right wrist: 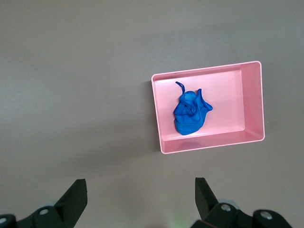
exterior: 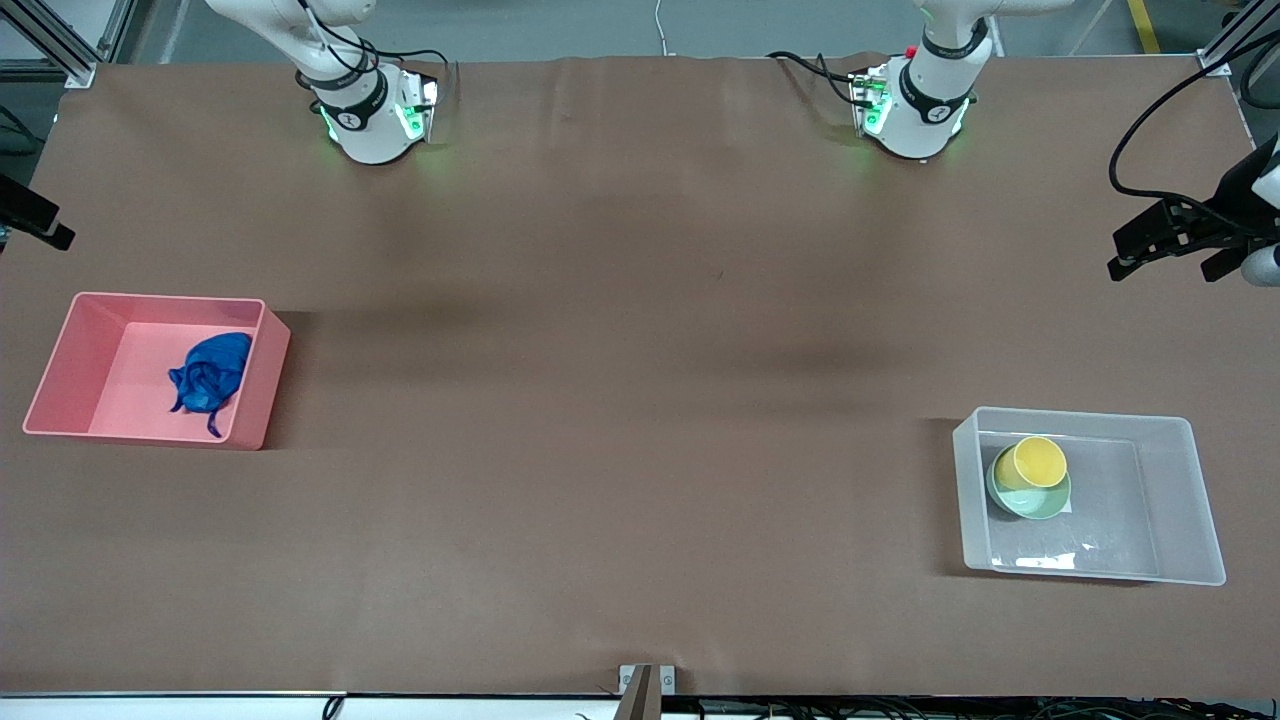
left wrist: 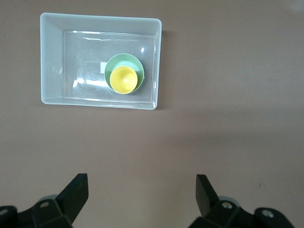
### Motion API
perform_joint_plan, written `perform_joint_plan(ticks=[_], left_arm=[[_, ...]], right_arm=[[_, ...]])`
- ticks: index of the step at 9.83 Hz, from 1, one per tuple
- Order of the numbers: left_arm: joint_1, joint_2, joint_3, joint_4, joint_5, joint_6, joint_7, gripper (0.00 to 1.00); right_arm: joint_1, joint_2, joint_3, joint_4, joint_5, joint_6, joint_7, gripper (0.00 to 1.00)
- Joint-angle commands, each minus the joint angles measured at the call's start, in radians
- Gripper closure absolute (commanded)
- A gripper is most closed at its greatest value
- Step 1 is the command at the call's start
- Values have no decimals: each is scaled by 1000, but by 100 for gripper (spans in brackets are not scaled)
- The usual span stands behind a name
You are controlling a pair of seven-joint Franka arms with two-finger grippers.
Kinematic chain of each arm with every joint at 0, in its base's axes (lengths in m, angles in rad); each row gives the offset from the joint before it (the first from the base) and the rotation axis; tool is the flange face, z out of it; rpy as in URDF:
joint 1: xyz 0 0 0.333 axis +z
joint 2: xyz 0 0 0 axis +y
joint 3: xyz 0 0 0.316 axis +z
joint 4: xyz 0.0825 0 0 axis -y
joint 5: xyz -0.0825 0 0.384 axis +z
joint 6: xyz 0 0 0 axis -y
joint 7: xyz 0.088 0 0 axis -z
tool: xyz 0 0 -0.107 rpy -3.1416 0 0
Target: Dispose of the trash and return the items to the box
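Blue wad (exterior: 210,372) lies in pink bin (exterior: 70,350) at right arm's end of table, against the wall toward table's middle. Yellow cup (exterior: 1039,461) sits tilted in green bowl (exterior: 1040,500), both in clear box (exterior: 1195,500) at left arm's end, close to the wall toward table's middle.

Brown table (exterior: 620,400) bare between bins.

Left gripper (left wrist: 141,190) high over bare table near clear box, fingers spread wide, holding nothing. Right gripper (right wrist: 140,192) high over bare table near pink bin, fingers spread wide, holding nothing.

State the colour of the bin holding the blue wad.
Pink bin; blue wad inside; the right wrist view shows it best.
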Motion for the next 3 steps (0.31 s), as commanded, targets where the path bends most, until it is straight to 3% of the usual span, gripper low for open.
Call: perform_joint_plan(ticks=[1,3], left_arm=[[-6,-1,-6,-39,26,6,4,0],[-1,-4,-13,-39,27,-11,8,0]], right_arm=[[-6,-7,5,-5,-11,-5,-9,0],[-6,-7,5,-5,-11,-5,-10,0]])
